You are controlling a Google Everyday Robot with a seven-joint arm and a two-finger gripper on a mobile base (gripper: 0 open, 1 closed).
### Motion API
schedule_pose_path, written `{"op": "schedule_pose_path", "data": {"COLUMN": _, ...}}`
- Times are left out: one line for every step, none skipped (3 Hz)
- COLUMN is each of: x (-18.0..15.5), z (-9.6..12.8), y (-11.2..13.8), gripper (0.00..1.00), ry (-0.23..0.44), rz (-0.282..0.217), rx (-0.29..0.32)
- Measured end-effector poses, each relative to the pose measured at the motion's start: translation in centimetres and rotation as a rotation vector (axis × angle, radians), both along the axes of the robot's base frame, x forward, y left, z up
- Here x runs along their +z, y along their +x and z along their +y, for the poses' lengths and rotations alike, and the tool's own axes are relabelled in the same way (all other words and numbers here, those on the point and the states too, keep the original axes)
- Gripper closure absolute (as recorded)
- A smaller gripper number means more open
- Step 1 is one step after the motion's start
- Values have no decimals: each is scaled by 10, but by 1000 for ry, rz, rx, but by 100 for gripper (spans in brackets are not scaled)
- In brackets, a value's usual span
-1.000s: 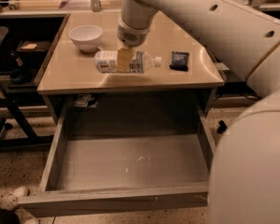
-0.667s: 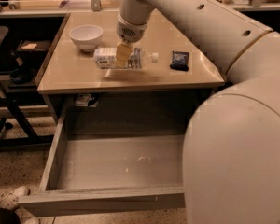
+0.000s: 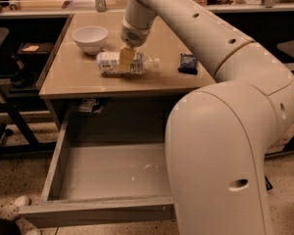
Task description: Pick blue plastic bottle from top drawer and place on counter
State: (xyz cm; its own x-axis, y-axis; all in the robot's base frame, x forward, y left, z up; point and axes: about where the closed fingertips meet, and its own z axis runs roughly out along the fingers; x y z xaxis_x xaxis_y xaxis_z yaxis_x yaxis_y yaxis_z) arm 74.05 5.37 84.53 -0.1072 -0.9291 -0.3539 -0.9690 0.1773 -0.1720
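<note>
The blue plastic bottle [image 3: 109, 62], clear with a pale label and a white cap [image 3: 156, 61], lies on its side on the beige counter [image 3: 78, 77], in front of the bowl. My gripper [image 3: 125, 59] reaches down from above and is shut across the bottle's middle, with one tan finger [image 3: 124, 60] in front of it. The bottle looks level with the counter top. Below, the top drawer [image 3: 83, 173] is pulled out, and the visible part of its grey floor holds nothing. My arm hides its right part.
A white bowl [image 3: 90, 37] stands on the counter behind and left of the bottle. A small dark blue packet [image 3: 188, 63] lies to the right. My large arm link [image 3: 220, 160] fills the right foreground. A dark stand [image 3: 10, 106] is at left.
The gripper and the bottle have shifted slightly left and toward the bowl together. My arm's bulk has swung into the right foreground and now covers the drawer's right side.
</note>
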Motion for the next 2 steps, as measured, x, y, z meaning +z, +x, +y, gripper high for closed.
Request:
{"op": "schedule_pose_path", "data": {"x": -13, "z": 1, "y": 6, "gripper": 100, "ry": 11, "rz": 21, "rx": 2}}
{"op": "schedule_pose_path", "data": {"x": -11, "z": 1, "y": 6, "gripper": 90, "ry": 11, "rz": 21, "rx": 2}}
